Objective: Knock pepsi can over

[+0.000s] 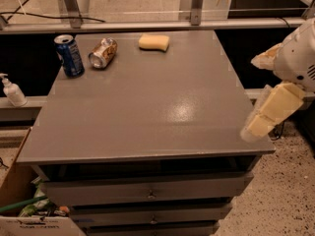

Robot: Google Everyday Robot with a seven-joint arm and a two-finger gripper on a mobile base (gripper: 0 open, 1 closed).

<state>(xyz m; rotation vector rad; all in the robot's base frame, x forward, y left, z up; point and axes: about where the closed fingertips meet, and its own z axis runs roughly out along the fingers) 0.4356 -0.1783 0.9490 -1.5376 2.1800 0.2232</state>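
The pepsi can [69,56] is dark blue with a silver top. It stands upright at the far left corner of the grey table [147,112]. My gripper [252,96] hangs at the table's right edge, far from the can. Its two cream fingers [273,109] are spread apart with nothing between them.
A gold-brown can [103,53] lies on its side just right of the pepsi can. A yellow sponge [153,42] lies at the far middle. A pump bottle [12,90] stands on a ledge to the left. A cardboard box [19,205] sits on the floor at lower left. Drawers [147,191] are below the tabletop.
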